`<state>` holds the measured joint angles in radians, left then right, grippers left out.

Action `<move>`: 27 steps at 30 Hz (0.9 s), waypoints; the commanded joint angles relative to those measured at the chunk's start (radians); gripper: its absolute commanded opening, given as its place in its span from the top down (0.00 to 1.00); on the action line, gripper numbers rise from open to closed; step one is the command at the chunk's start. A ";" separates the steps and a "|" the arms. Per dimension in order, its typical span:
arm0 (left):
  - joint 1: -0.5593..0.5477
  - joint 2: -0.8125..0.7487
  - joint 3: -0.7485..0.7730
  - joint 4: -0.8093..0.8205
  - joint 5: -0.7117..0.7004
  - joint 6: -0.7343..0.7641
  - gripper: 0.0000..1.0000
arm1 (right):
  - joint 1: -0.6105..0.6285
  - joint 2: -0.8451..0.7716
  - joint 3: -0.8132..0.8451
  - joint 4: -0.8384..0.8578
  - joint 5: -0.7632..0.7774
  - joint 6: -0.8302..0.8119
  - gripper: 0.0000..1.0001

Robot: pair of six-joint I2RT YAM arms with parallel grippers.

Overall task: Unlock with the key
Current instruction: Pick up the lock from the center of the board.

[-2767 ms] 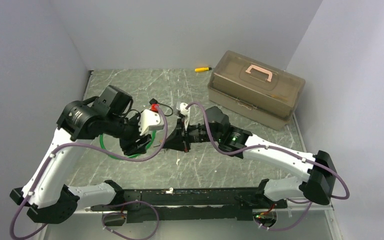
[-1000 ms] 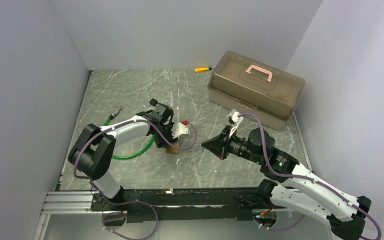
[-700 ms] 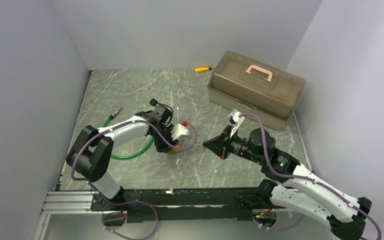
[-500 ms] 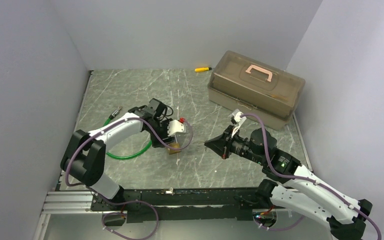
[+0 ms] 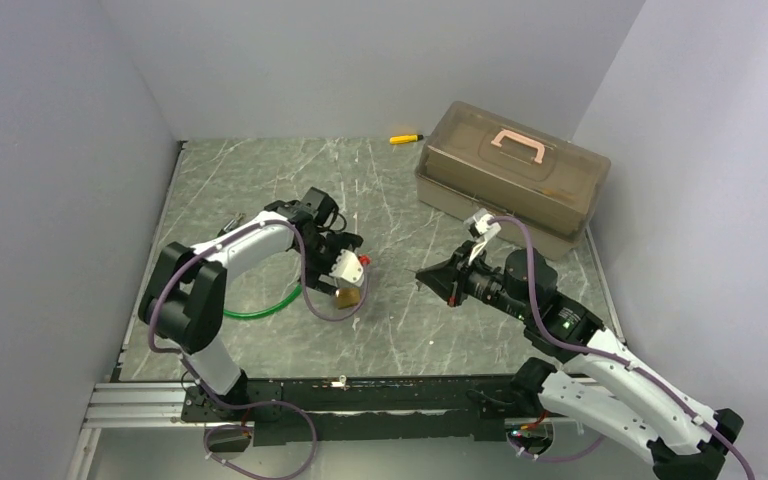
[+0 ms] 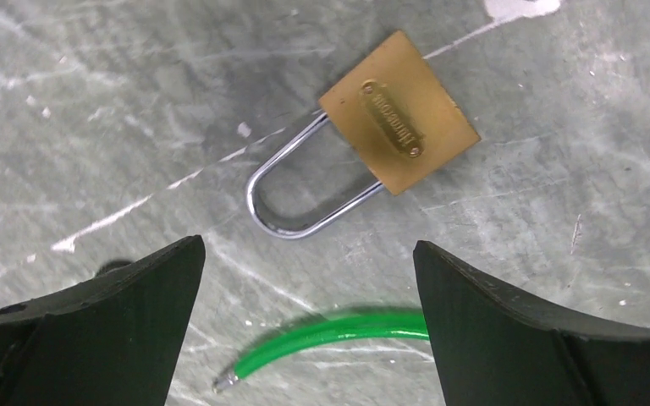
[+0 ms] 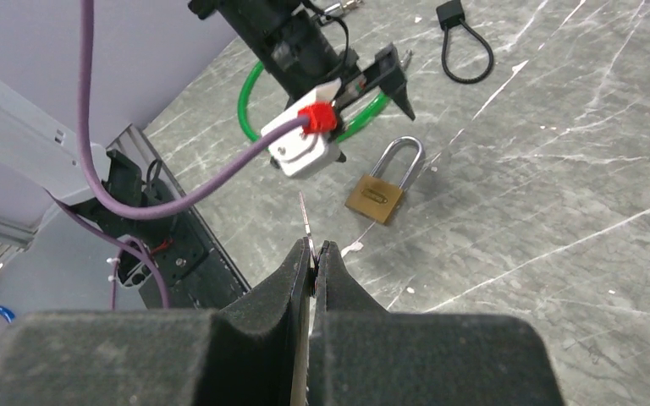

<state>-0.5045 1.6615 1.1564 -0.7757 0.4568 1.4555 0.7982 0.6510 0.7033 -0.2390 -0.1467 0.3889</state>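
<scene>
The small brass padlock (image 6: 399, 112) lies flat on the marble table, and its silver shackle (image 6: 272, 222) looks seated in the body. It also shows in the top view (image 5: 348, 297) and in the right wrist view (image 7: 376, 199). My left gripper (image 6: 306, 247) is open and empty and hovers just above the table on the shackle side, not touching the lock (image 5: 325, 272). My right gripper (image 7: 313, 247) is shut on the thin silvery key (image 7: 305, 218), whose blade sticks out past the fingertips. It hangs to the right of the lock (image 5: 422, 273), apart from it.
A green cable (image 6: 330, 337) lies under the left gripper. A black cord loop (image 7: 461, 42) lies beyond the lock. A tan toolbox (image 5: 510, 180) stands at the back right. A yellow-and-black tool (image 5: 406, 138) lies by the back wall.
My left gripper has come down, opened and come off the padlock, leaving the lock flat on the table. My right gripper has drawn back a little to the right with the key.
</scene>
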 commanded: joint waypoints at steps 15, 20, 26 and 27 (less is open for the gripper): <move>-0.134 0.119 0.007 -0.097 0.001 0.313 0.01 | -0.183 0.044 0.051 0.083 -0.202 0.015 1.00; -0.134 0.138 -0.007 -0.077 -0.016 0.331 0.01 | -0.213 0.041 0.057 0.078 -0.230 0.018 1.00; -0.146 0.192 0.064 -0.056 -0.003 0.280 0.01 | -0.229 0.057 0.071 0.078 -0.249 0.014 1.00; -0.150 0.201 0.081 -0.055 0.005 0.259 0.01 | -0.230 0.060 0.072 0.079 -0.250 0.014 1.00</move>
<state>-0.6395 1.8133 1.1763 -0.8555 0.4274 1.7367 0.5774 0.7067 0.7235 -0.2131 -0.3668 0.3969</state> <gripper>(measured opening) 0.994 0.028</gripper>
